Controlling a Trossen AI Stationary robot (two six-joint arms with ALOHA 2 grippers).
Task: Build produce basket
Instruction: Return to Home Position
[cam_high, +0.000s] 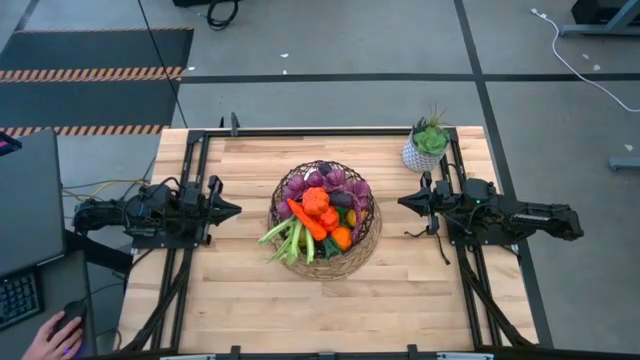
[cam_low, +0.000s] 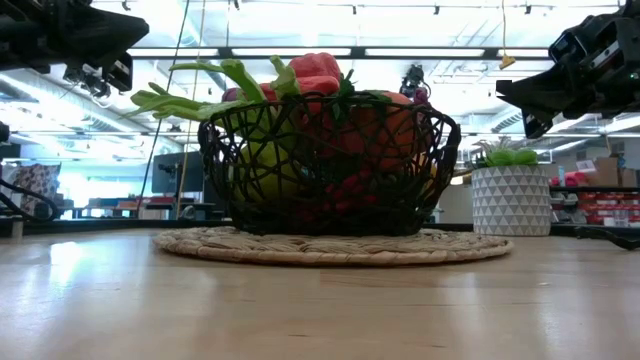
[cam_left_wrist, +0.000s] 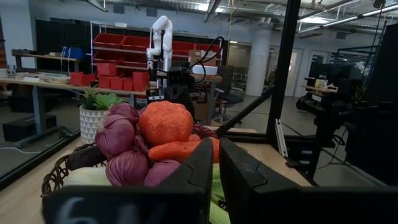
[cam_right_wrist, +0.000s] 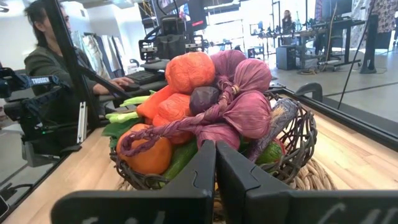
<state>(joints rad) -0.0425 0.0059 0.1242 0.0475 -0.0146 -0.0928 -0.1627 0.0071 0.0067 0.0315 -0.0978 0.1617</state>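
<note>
While both arms rest at the side edges of the table (cam_high: 240, 300), the basket (cam_high: 374, 232) stands between the left gripper (cam_high: 232, 210) and the right gripper (cam_high: 405, 202), well ahead of each one's fingertips. Both grippers' fingers are pressed together and hold nothing. The basket is heaped with purple bulb-shaped pieces (cam_high: 325, 180), an orange squash (cam_high: 316, 199), an orange (cam_high: 342, 238), and a green leek (cam_high: 283, 238) that overhangs the rim nearer the left gripper.

Potted plant (cam_high: 428, 145) at far right corner of table (cam_high: 240, 295). Beyond left edge, person's hand (cam_high: 52, 338) on mouse (cam_high: 74, 316), beside keyboard (cam_high: 18, 300). Red bins (cam_left_wrist: 124, 43) in rows far back in the room.
</note>
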